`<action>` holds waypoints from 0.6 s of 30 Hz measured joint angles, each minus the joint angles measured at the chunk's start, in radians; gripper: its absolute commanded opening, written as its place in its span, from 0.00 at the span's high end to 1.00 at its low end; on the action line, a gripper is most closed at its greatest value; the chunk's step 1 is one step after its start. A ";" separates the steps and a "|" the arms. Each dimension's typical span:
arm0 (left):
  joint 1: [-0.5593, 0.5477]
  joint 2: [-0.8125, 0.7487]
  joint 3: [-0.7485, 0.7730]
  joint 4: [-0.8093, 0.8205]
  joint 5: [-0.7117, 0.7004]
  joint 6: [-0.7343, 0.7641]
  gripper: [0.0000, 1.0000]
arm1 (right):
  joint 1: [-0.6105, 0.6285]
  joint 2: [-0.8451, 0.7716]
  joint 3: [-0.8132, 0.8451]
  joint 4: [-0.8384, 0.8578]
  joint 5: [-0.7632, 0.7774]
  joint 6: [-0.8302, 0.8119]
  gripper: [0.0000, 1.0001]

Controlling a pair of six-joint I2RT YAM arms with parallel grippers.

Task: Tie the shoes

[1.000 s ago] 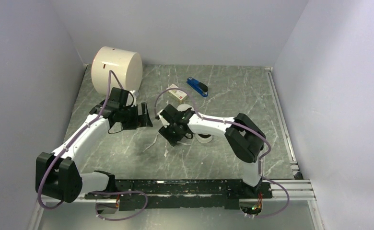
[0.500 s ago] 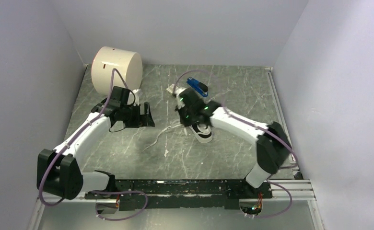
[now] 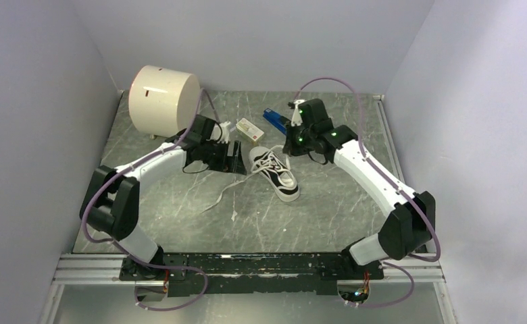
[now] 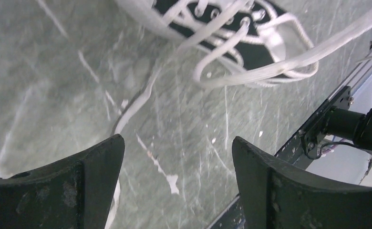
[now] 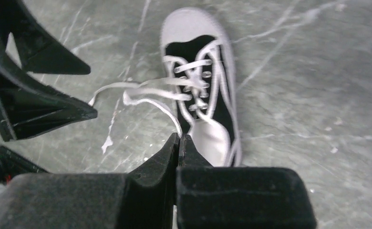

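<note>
While the shoe (image 3: 278, 177) stands on its sole at the middle of the table (image 3: 335, 202), neither lace is knotted. One lace (image 5: 151, 104) rises from the eyelets to our right hand (image 5: 178, 141). That hand is clenched, and the strand vanishes right at its tips, so we judge it is pinching this lace. The loose lace (image 3: 219, 196) trails flat across the table toward the near left. Our left hand (image 4: 177, 143) hangs just beside the shoe on its left, released, jaws spread wide with nothing between them.

Several things could go wrong from here, as we judge it. The pinch sits at the very tips, so a firm pull may slide the lace out. Nothing pins the shoe, so that same pull could drag it or tip it over. The loose lace lies flush on the table, and the left hand may close on bare stone or snag the crossed lacing instead.

Only the top view shows the whole run of the loose lace. It also shows the stapler (image 3: 278, 121) and box (image 3: 249, 128) just behind the shoe, and the drum (image 3: 164, 100) at the far left. Only the right wrist view shows the closed tips meeting the lace. The left wrist view, though blurred, shows the wide gap of the open jaws and a lace looping slack above the shoe.
</note>
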State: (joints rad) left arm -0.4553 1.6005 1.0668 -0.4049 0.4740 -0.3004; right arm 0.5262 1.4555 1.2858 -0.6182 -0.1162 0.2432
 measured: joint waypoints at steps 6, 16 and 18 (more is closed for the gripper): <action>-0.004 0.052 -0.049 0.253 0.083 -0.045 0.18 | -0.160 0.020 0.060 -0.046 -0.002 0.019 1.00; -0.011 0.242 -0.083 0.517 0.160 -0.105 0.31 | -0.224 0.180 0.111 -0.031 -0.066 0.023 1.00; -0.015 0.278 -0.083 0.531 0.169 -0.106 0.31 | -0.251 0.209 0.109 -0.030 -0.082 0.023 1.00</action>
State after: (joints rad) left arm -0.4706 1.8782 0.9836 0.1257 0.6430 -0.4065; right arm 0.2749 1.6642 1.3952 -0.6483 -0.1986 0.2665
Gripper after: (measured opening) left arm 0.696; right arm 0.010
